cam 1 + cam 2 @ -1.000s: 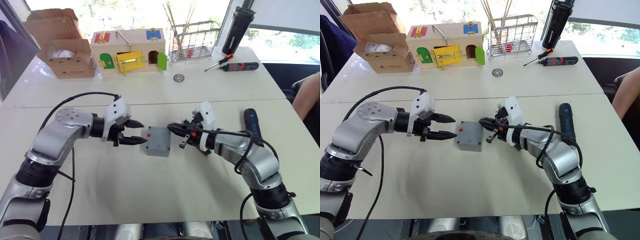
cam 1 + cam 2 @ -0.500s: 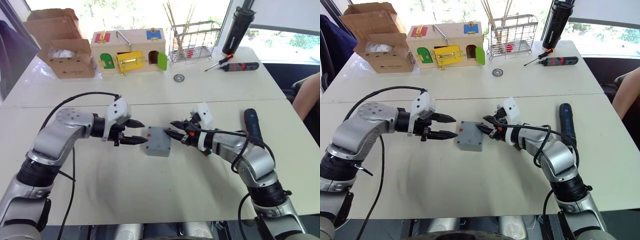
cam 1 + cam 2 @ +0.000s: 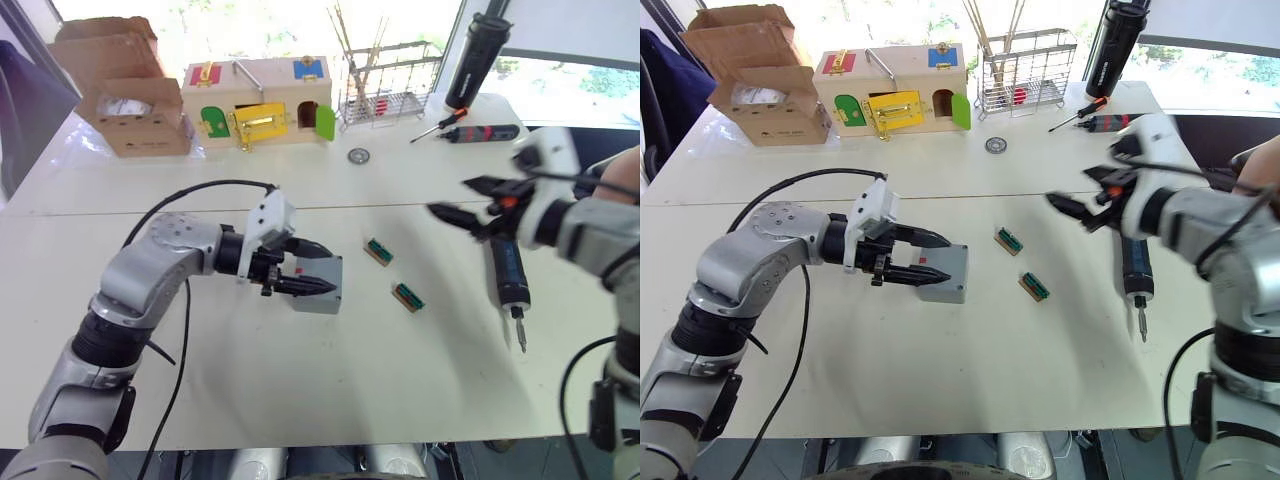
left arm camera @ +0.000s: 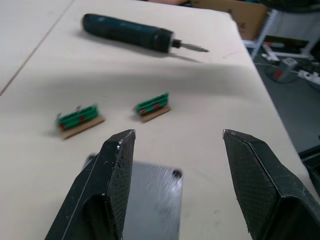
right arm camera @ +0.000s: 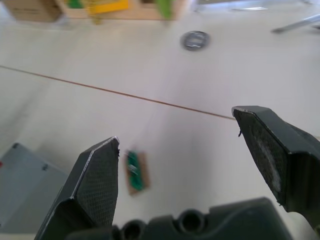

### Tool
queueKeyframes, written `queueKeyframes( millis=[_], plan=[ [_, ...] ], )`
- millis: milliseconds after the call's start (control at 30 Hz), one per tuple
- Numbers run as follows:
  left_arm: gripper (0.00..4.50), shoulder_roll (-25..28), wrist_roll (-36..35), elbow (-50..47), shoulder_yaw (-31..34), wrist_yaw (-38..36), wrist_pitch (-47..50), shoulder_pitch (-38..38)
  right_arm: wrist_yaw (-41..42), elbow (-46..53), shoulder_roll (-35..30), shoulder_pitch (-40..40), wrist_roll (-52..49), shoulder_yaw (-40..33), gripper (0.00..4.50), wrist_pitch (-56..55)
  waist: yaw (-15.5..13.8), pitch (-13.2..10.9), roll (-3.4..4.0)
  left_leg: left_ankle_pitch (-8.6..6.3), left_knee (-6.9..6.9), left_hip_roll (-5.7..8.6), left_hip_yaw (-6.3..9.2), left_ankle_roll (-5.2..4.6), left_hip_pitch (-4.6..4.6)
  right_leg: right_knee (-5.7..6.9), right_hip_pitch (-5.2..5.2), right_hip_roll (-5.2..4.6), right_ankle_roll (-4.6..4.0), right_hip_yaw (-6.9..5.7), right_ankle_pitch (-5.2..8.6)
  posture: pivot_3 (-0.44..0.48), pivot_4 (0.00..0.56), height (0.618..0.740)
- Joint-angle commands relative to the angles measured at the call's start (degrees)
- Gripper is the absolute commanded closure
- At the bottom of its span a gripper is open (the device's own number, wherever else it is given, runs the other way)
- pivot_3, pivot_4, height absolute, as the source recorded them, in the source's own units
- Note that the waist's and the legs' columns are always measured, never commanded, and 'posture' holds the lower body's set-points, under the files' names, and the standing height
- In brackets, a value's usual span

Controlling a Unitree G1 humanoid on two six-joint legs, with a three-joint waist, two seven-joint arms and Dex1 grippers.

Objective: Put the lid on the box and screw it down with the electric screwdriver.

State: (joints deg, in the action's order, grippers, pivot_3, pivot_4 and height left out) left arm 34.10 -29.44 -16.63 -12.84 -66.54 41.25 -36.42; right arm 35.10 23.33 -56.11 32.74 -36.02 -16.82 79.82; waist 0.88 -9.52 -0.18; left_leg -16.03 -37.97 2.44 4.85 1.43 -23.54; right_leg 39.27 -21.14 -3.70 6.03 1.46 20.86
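Box (image 3: 318,285) sits lidded on the tabletop (image 3: 300,390), left claw (image 3: 312,267) half open over it (right claw (image 3: 455,199) gapes, empty, above the electric screwdriver (image 3: 506,270)).

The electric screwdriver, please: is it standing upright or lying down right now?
Lying down: the electric screwdriver rests flat on the table, bit toward the near edge.
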Motion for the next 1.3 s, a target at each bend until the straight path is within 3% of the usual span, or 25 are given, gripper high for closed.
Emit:
queueKeyframes(
  millis=[33,100,233,467,600,1000,1233,1300],
  plan=[
    [1.6,-0.48,-0.27,-0.98,-0.65,-1.45,-2.71,-0.95,4.08,-7.28,-12.01,-2.39,-2.08,2.13,0.22,10.86,-0.09,0.01,0.02,-0.01,-0.01,-0.01,0.0,-0.02,0.0,-0.01,0.04,0.0,0.0,0.0,0.0,0.0,0.15,0.74],
    [1.6,-0.86,0.0,-1.58,-1.38,-1.78,-3.36,-1.03,7.18,-12.35,-16.97,-4.8,-3.11,4.37,0.22,12.67,-0.15,0.0,0.0,-0.1,-0.04,0.0,-0.07,-0.17,0.02,-0.03,0.07,0.0,0.0,0.02,0.0,0.0,0.15,0.74],
    [1.6,-1.24,0.41,-2.09,-2.19,-1.66,-4.36,-0.94,9.16,-20.96,-18.85,-5.48,-1.2,8.68,0.22,10.06,0.19,0.01,0.03,-0.19,-0.1,-0.01,-0.16,-0.33,0.03,-0.07,0.1,-0.01,0.0,0.07,0.0,0.0,0.15,0.74],
    [1.6,-0.72,0.58,-3.68,-2.36,-1.43,-5.1,0.67,10.3,-33.68,-15.11,2.58,-2.86,15.98,0.22,12.68,0.13,0.01,0.05,-0.09,-0.09,-0.04,-0.19,-0.15,0.04,-0.06,0.05,0.01,0.0,0.09,0.0,0.0,0.15,0.74],
    [1.6,-0.13,0.34,-5.57,-1.59,0.53,-3.9,2.26,9.1,-42.13,-11.16,8.82,1.38,20.58,0.22,11.85,-0.09,0.0,0.05,-0.08,-0.09,-0.04,-0.18,-0.15,0.04,-0.07,0.06,0.0,0.0,0.1,0.0,0.0,0.15,0.74],
    [1.6,1.63,0.27,-9.0,-1.0,4.71,-1.8,6.11,14.89,-52.41,-4.09,16.77,12.24,39.27,0.22,2.13,0.17,0.14,-0.21,-0.08,-0.13,-0.02,-0.15,-0.14,0.04,-0.1,0.09,0.0,0.0,0.08,0.0,0.0,0.15,0.74],
    [1.6,1.66,-0.07,-9.83,-0.88,6.84,-1.09,6.96,25.12,-48.67,-6.44,13.15,18.66,50.21,2.52,-3.94,-0.4,0.69,-1.1,-0.09,-0.16,-0.06,0.05,-0.12,0.2,-0.22,0.37,-0.05,0.0,0.0,0.0,0.0,0.15,0.74],
    [1.6,1.97,-0.1,-9.87,-0.76,7.0,-1.15,7.4,26.79,-47.21,-7.33,11.64,19.86,50.93,2.65,-4.74,-0.51,0.7,-1.1,-0.1,-0.16,-0.05,0.09,-0.11,0.2,-0.25,0.39,-0.08,0.0,-0.02,0.0,0.0,0.15,0.74]
  ],
)
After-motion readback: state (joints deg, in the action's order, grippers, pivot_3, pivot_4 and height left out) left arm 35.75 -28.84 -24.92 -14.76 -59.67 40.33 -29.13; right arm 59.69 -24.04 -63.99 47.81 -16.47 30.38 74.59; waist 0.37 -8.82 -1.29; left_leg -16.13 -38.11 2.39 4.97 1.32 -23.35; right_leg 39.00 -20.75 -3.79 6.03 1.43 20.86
